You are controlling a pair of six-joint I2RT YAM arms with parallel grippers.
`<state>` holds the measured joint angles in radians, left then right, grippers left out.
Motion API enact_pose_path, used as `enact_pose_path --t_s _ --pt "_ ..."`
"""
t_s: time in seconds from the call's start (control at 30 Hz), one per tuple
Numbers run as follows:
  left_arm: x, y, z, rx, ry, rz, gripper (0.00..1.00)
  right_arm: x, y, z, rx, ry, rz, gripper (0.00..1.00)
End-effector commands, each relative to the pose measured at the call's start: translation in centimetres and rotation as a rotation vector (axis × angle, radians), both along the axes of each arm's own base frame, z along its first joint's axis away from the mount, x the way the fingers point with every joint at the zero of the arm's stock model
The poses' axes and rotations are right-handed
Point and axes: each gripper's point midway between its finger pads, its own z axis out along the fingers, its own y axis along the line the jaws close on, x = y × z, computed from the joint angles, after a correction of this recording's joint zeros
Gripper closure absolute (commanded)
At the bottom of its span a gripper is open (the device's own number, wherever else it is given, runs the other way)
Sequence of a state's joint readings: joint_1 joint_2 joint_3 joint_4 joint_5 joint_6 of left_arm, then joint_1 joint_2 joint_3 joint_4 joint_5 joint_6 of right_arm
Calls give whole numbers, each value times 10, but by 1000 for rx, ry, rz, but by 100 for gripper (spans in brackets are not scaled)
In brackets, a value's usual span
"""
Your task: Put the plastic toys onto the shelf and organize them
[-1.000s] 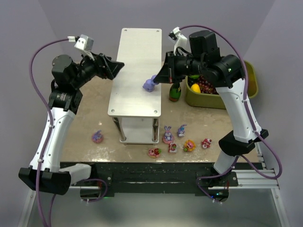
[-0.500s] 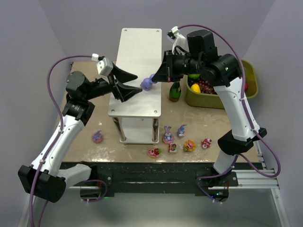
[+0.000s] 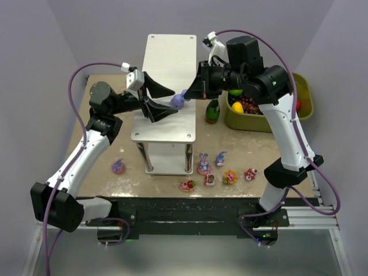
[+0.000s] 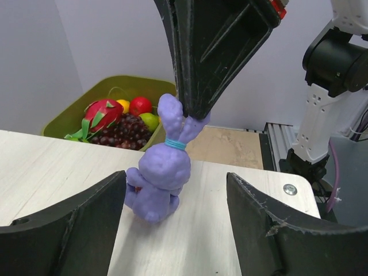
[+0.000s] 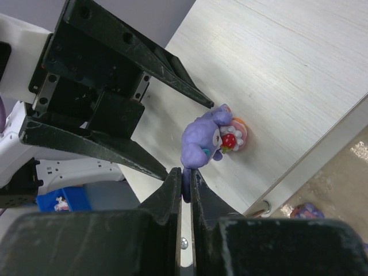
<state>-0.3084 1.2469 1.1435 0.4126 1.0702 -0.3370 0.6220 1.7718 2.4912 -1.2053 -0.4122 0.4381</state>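
Tan worktop. Bears the shelf mid-width, reaching to the far edge. At the right edge, olive-green bin; dark green bottle between it and the shelf. Toward the front edge, right of centre: long-eared bunny, purple figurine, pink piece, red piece, yellow piece, red-white piece. Front left, lone purple figurine.

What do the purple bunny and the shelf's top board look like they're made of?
Purple bunny: probably moulded plastic or rubbery vinyl; even matte colour, finely pebbled skin, rounded forms. Shelf top board: looks like pale wood-grain laminate or whitewashed wood; fine parallel streaks, low sheen, metal screw at its corner.
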Motion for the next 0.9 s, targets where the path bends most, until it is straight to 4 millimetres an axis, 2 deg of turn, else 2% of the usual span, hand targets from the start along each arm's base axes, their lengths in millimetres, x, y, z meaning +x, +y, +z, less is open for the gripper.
enact_pose_path --t_s 0.0,0.37,0.4,0.43,0.47,0.5,0.53,0.6,0.63,0.73,0.8,0.87 --pt "-1 -6 26 -36 -86 -20 27 -2 1 -10 -24 31 5 93" --pt "7 -17 16 -19 -61 -45 51 0 2 -11 -18 24 9 93" --pt "7 -18 15 -16 -59 -47 55 -1 2 -11 -18 24 10 92" --pt "7 -18 15 -13 -61 -46 66 0 2 -11 -17 22 9 92" --pt "8 -18 13 -10 -57 -49 71 1 2 -10 -15 20 9 91" --pt "8 -18 12 -8 -54 -50 75 1 3 -10 -16 18 9 84" --pt "8 -18 11 -6 -49 -51 84 3 3 -9 -12 9 7 79" --pt "8 -18 9 -5 -38 -52 93 3 2 -7 -8 -6 3 69" --pt "8 -19 8 -4 -32 -54 99 6 2 -2 4 -33 -2 56" --pt "10 -19 7 -11 -4 -47 100 9 4 7 26 -96 5 39" --pt "9 -19 7 -17 30 -49 100 9 3 14 46 -142 11 33" --pt "6 -19 11 -37 36 -57 100 13 6 35 97 -260 21 24"
